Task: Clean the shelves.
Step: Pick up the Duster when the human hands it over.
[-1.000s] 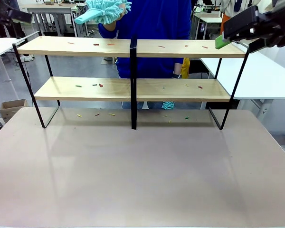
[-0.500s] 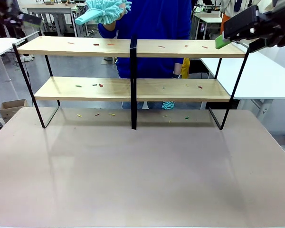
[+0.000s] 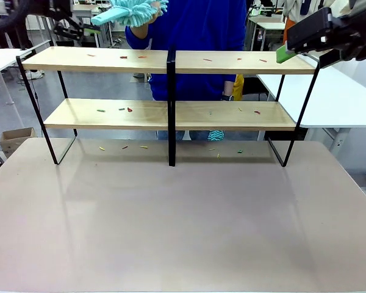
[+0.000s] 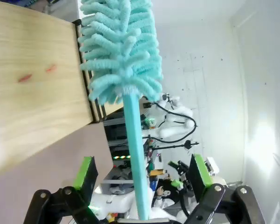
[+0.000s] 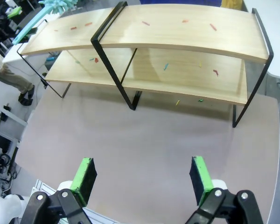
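Left fingers are open, green pads either side of the duster handle and not touching it yet, going by the wrist view. Change over the last second: the left arm swung in from the far left edge to the handle tip, above the top board's left end. The duster barely moved, and the person's hand holds it at the head end. Right fingers are also open and empty, parked high off the right end of the shelves, unchanged. Shelves stand at the far side of the tabletop, between robot and person. Coloured scraps lie on both boards and on the tabletop beneath, none shifted. Read: handover in progress, cleaning not started. Likely next: close on the handle, then wait for the person's release before pulling.
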`<state>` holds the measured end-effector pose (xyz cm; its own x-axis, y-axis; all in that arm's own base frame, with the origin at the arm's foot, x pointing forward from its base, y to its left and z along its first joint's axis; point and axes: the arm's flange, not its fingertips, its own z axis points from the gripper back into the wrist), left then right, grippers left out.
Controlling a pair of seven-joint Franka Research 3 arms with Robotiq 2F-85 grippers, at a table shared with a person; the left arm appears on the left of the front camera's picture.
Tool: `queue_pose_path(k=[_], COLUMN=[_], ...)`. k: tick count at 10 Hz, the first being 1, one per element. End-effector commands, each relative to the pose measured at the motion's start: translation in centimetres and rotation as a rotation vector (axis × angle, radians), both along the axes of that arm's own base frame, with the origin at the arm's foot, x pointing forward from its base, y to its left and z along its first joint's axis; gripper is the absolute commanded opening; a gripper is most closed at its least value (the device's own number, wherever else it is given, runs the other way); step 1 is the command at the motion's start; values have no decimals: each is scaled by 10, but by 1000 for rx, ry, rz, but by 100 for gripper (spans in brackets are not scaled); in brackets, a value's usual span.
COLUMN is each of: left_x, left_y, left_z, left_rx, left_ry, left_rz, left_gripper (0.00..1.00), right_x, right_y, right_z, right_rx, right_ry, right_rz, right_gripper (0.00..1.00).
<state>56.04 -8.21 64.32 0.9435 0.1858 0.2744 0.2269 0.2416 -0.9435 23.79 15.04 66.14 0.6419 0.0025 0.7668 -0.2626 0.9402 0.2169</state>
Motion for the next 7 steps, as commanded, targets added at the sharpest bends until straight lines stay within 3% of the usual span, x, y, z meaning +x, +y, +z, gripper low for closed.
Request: queue_pose_path(k=[1, 5, 6, 7], left_x=[1, 7, 5, 4], left_y=[-18, -14, -12, -11], left_z=[0, -10, -10, -10], left_rx=[-12, -44, -40, -33], left_ry=[9, 18, -9, -15], left_rz=[-4, 0, 17, 22], left_gripper=[100, 100, 43, 42], right_x=[0, 0, 0, 0], right_y=[0, 0, 0, 0], right_z=[0, 0, 0, 0], right_rx=[1, 1, 1, 1], right_ry=[1, 1, 1, 1], right_rz=[-1, -1, -1, -1], right_gripper=[100, 100, 100, 100])
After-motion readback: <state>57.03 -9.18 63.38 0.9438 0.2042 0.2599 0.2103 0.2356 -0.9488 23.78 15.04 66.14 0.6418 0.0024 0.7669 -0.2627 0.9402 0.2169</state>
